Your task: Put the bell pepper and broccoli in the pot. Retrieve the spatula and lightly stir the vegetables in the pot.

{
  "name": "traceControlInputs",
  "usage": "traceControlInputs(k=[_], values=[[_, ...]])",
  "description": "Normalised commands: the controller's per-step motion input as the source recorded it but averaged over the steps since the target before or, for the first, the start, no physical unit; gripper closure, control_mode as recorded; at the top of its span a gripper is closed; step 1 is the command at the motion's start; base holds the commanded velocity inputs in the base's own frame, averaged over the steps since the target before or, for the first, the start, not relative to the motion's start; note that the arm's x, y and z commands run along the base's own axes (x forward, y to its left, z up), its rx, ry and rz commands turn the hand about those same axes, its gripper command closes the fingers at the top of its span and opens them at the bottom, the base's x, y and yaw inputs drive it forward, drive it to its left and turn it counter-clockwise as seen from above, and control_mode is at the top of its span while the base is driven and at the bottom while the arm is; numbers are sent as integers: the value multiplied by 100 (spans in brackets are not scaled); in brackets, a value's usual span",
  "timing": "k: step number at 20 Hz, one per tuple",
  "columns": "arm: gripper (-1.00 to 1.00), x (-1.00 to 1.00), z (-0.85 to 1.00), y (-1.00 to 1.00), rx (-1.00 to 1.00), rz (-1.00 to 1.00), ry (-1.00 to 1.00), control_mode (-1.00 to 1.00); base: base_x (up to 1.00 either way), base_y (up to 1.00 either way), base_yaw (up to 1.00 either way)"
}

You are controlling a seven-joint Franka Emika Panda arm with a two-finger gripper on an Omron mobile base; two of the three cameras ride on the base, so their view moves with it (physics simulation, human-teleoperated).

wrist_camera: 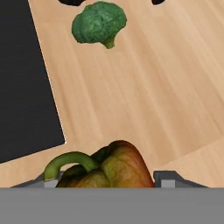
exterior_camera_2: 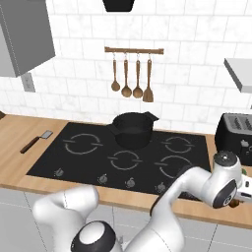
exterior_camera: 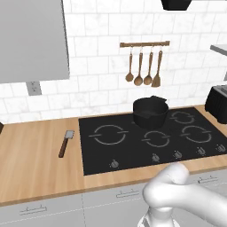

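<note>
Left base view: the pot (exterior_camera: 150, 113) stands on the black cooktop (exterior_camera: 133, 146), on the rear burner near the tiled wall. The spatula (exterior_camera: 66, 142) lies flat on the wooden desk (exterior_camera: 35, 155) just left of the cooktop, grey blade toward the wall, brown handle toward the front edge. A rail with wooden spoons (exterior_camera: 142, 66) hangs on the wall above the pot. The white arm (exterior_camera: 186, 199) rises at the lower right, in front of the cooktop.

Right base view: the pot (exterior_camera_2: 132, 129) sits at the rear centre of the cooktop (exterior_camera_2: 123, 157). The spatula (exterior_camera_2: 36, 141) lies on the desk left of the cooktop. A dark toaster (exterior_camera_2: 236, 138) stands right of the cooktop. The arm (exterior_camera_2: 206, 184) reaches low to the desk at the cooktop's right front corner.

Hand view: the bell pepper (wrist_camera: 105, 168), red-orange with a curved green stem, lies on the desk (wrist_camera: 153, 96) just beside the cooktop (wrist_camera: 22, 87) edge, between the tips of the tool (wrist_camera: 105, 179). The tips stand spread on either side of the pepper; contact with it cannot be confirmed. The broccoli (wrist_camera: 99, 24) lies on the desk farther from the tool, also near the cooktop edge and well apart from the pepper.
</note>
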Motion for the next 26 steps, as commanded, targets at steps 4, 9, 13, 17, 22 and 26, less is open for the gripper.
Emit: traceControlInputs(k=[4, 9, 13, 17, 22, 26], values=[[100, -18, 36, 92, -6, 0, 0, -100, 0, 0, 0], [100, -2, 47, 77, -12, 0, -3, -100, 0, 0, 0], [100, 0, 38, 52, -8, 0, -4, -100, 0, 0, 0], [100, 0, 12, 39, 0, -1, -5, -100, 0, 0, 0], [100, 0, 36, 47, -3, 0, -2, -100, 0, 0, 0], [100, 0, 64, 48, -6, 0, 0, -100, 0, 0, 0]])
